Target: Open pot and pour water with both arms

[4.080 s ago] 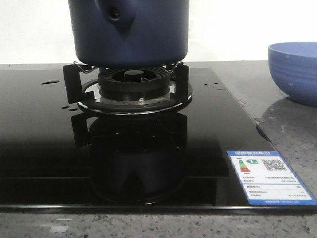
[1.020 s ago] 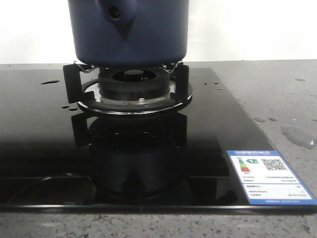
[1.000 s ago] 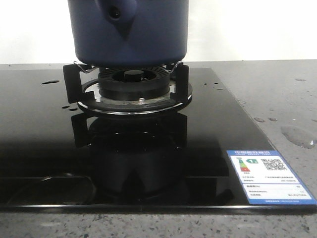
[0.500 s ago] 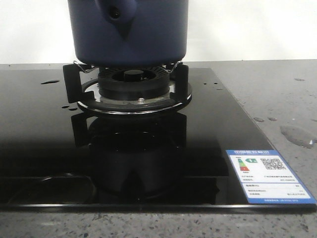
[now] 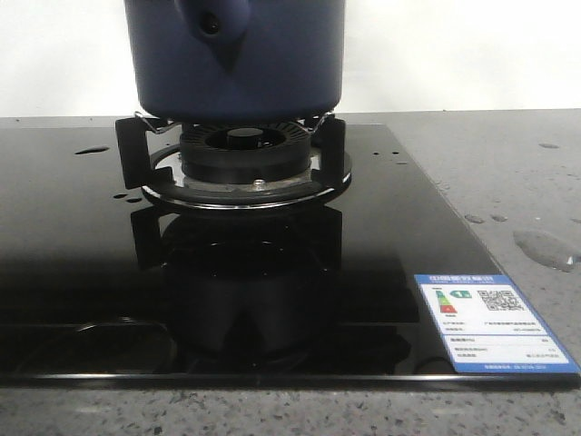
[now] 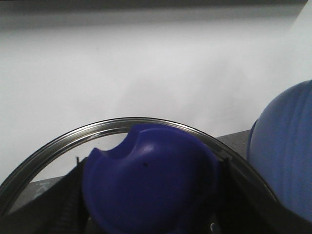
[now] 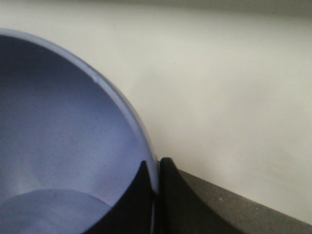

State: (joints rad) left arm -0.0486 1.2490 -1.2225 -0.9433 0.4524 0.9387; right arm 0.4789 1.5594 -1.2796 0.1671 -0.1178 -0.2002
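The dark navy pot (image 5: 236, 54) stands on the burner (image 5: 241, 154) in the front view, its handle stub (image 5: 211, 23) facing me; its top is cut off. Water shows as a small puddle (image 5: 545, 247) on the grey counter and drops (image 5: 91, 150) on the black glass. My left gripper (image 6: 151, 197) is shut on the dark blue knob (image 6: 151, 180) of a glass lid with a steel rim (image 6: 122, 123), held in the air. My right gripper (image 7: 157, 170) pinches the rim of the lighter blue bowl (image 7: 63, 136). Neither gripper shows in the front view.
The black glass hob (image 5: 82, 236) carries a blue and white label (image 5: 490, 322) at its front right corner. The speckled grey counter (image 5: 508, 173) lies to the right. The lighter blue bowl also shows beside the lid in the left wrist view (image 6: 285, 156). A white wall is behind.
The lighter blue bowl has left the counter at the right, where the puddle now lies. A faint ring reflection of the lid has appeared on the glass at the front left.
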